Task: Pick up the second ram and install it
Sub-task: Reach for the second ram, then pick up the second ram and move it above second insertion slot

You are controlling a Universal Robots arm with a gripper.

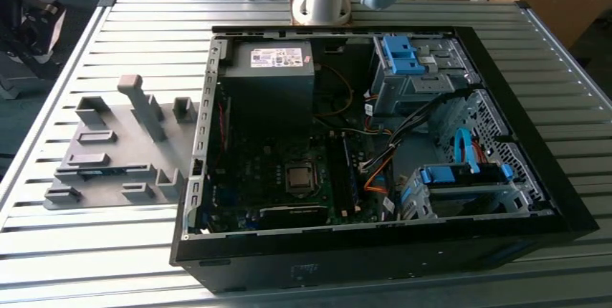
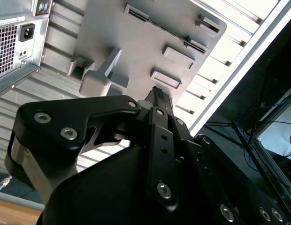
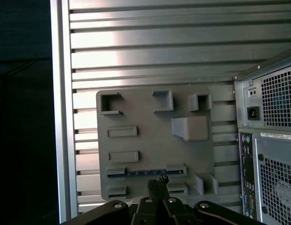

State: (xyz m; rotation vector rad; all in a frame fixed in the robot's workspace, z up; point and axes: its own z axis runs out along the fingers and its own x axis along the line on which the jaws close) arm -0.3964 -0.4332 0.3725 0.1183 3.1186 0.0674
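While the tool [image 3: 157, 182] hung over the grey holder plate [image 3: 150, 140], apparently pressed together and pinching nothing, the second ram [image 3: 145, 173] sat in the long slotted block [image 3: 116, 172] along one side of that plate. It ran parallel to the slats of the bench [image 3: 159, 47], a thin dark strip lying just past the tool's tip in the first wrist view. By my reading the step in hand was the approach to the pick, with the ram not yet lifted. The grasp would call for the tool to spread, line up across the thin board near its middle and come straight down, since low blocks [image 3: 204, 183] sat just beside the slot. Sideways room was narrow: the plate lay between the bench's edge and the wall of the computer case [image 1: 383, 265], near both. A tall upright block [image 3: 190, 127] stood on the plate, apart from the ram, and would want clearing. Above the plate the way looked open, and bare slats stretched beyond it.
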